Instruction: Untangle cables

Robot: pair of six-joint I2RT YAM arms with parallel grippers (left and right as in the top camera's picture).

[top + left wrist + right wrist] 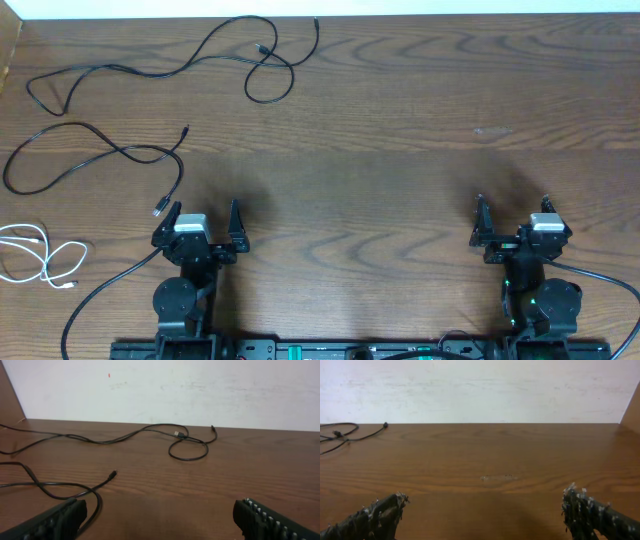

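Both arms are raised at the near edge of the surface (380, 150). The left gripper (203, 212) and right gripper (513, 208) are both released, fingers (55, 519) spread wide and holding nothing. The cables are all lying on the left arm's side. One long black cable (160, 76) is snaking far ahead of the left fingers, the second black cable (125, 150) is lying nearer, ahead and to their left, and the white cable (45, 245) is coiling off to their left, well apart. One plug of the second black cable is resting below the outer left finger, not touching as far as can be told. The right fingers (375, 514) are facing bare surface, with only the far cable's loop (340, 432) showing far off to their left. No cable seems to be crossing another, so the untangling is looking done or nearly so. The only leftover is the cables each crossing themselves in loops. If a next move is needed, it is probably calling for the left arm to reach forward, pinch near the far loop's free plug (212, 427) and draw it out straight.
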